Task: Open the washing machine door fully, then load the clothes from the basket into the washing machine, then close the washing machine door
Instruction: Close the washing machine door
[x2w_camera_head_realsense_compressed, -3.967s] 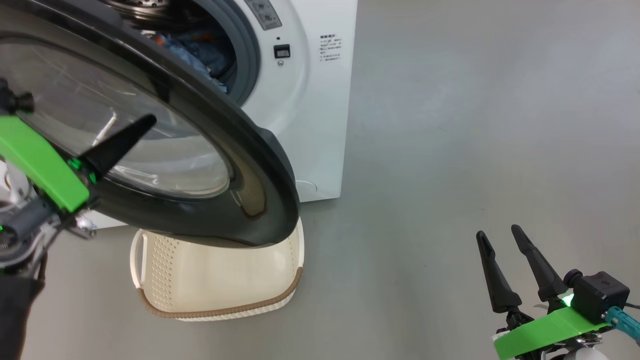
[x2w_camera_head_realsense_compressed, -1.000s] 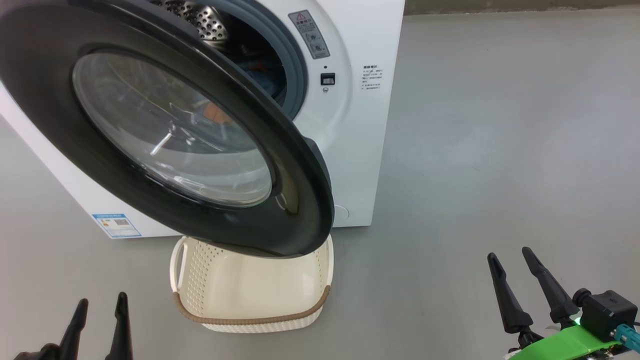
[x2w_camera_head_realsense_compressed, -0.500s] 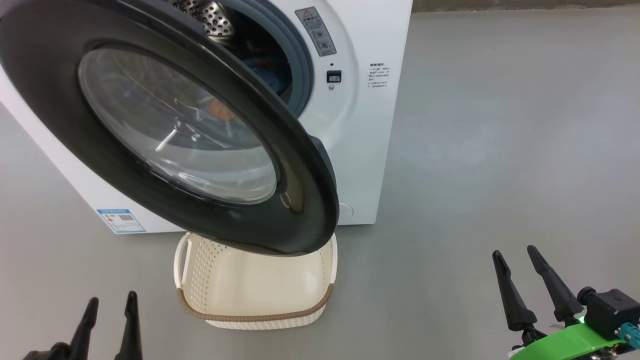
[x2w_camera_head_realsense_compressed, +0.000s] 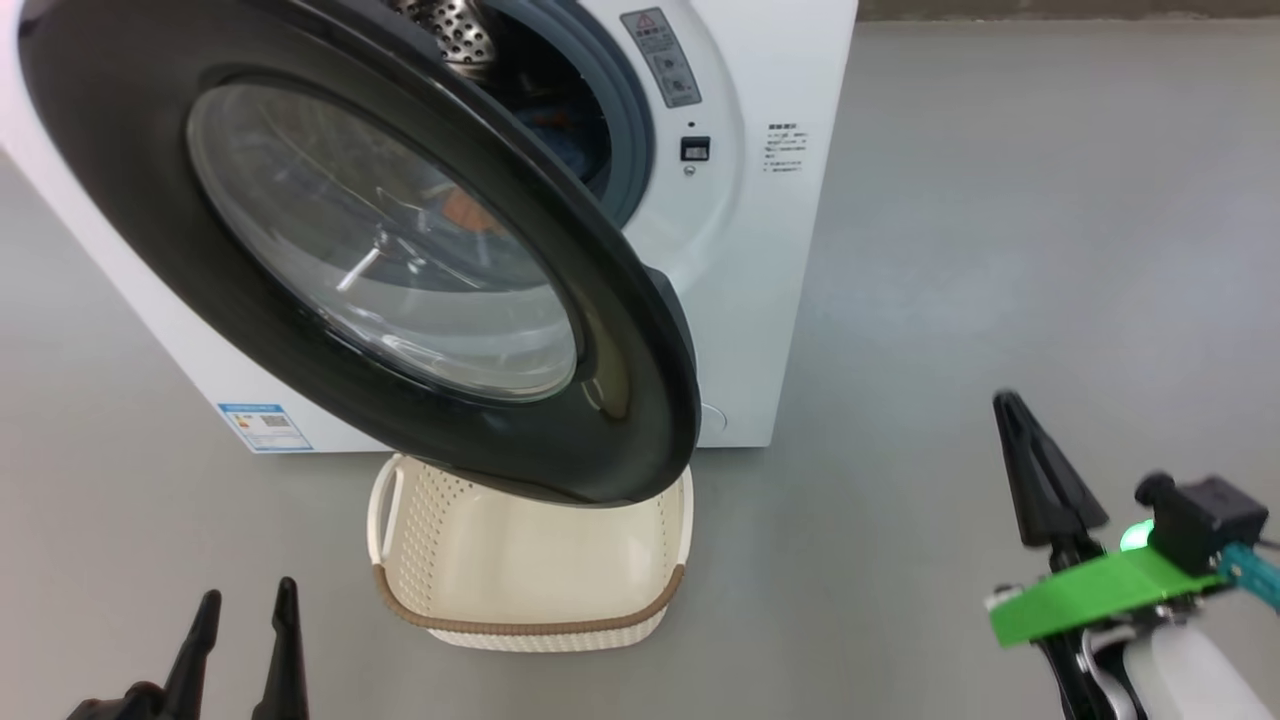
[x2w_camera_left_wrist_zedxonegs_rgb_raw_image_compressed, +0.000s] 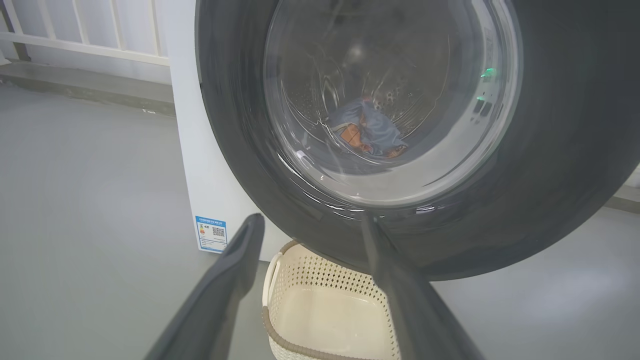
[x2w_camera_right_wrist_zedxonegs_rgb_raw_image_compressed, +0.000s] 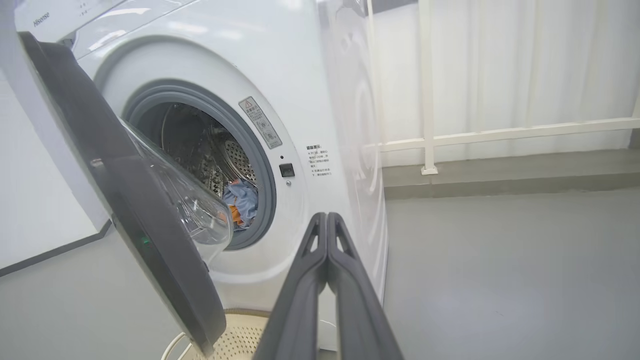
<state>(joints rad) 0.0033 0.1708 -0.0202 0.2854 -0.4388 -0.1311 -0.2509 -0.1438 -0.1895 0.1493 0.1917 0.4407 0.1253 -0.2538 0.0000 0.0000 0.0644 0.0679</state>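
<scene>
Clothes (x2w_camera_right_wrist_zedxonegs_rgb_raw_image_compressed: 241, 197) in washing machine (x2w_camera_head_realsense_compressed: 745, 300), door (x2w_camera_head_realsense_compressed: 120, 180) ajar; left pincer (x2w_camera_head_realsense_compressed: 249, 592) spread, right pincer (x2w_camera_head_realsense_compressed: 1008, 402) closed, empty.

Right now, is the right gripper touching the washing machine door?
Apart. The head view shows a wide strip of grey floor between the right gripper and the door.

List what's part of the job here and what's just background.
Job: washing machine, washing machine door, clothes, basket.
Background: white railing, curtain, blue label sticker.
</scene>
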